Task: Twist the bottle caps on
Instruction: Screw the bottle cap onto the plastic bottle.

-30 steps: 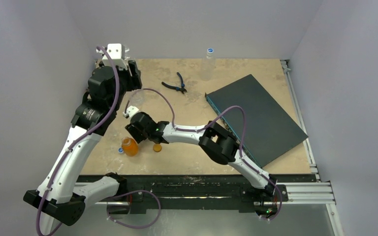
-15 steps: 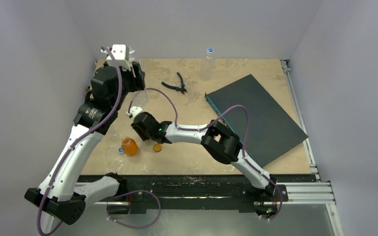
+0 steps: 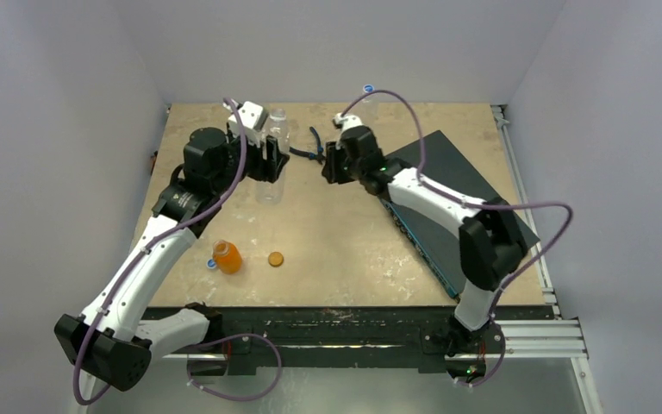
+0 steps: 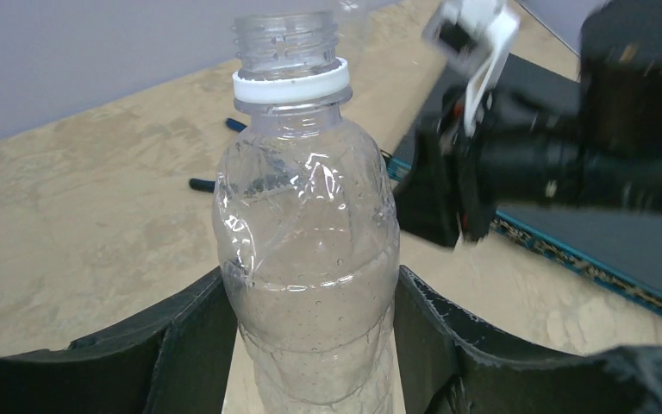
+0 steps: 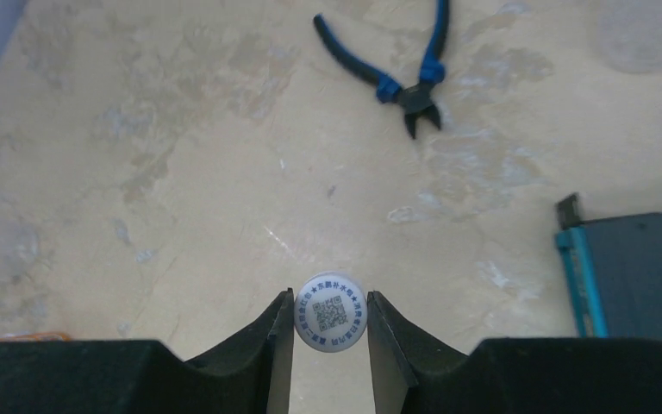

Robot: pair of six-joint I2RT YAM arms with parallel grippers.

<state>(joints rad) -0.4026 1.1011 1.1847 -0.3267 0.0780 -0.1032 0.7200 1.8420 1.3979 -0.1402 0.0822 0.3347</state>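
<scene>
Progress: the far bottle (image 3: 367, 97) at the bench's (image 3: 353, 250) back edge looks capped; three are left.
Item 1: clear bottle (image 4: 306, 250), neck open, only droplets inside, clamped at the waist by my left fingers (image 4: 190, 345).
Item 2: white cap (image 5: 331, 312), pinched between my right fingers (image 5: 388, 345), near that bottle, not yet on.
Item 3: orange bottle (image 3: 227, 257), seemingly uncapped, contents unclear; orange cap (image 3: 275, 258) lies just beside it.

Clear bottle (image 4: 306, 259): see-through, white neck ring; printed cap (image 5: 331, 312): white, blue rim lettering, dark square code pattern; pliers (image 5: 409, 93): blue handles, black jaws; squat bottle (image 3: 227, 257): orange; loose cap (image 3: 276, 258): orange-brown; table (image 3: 353, 250): mottled beige; slab (image 3: 474, 172): dark grey, teal edge.
</scene>
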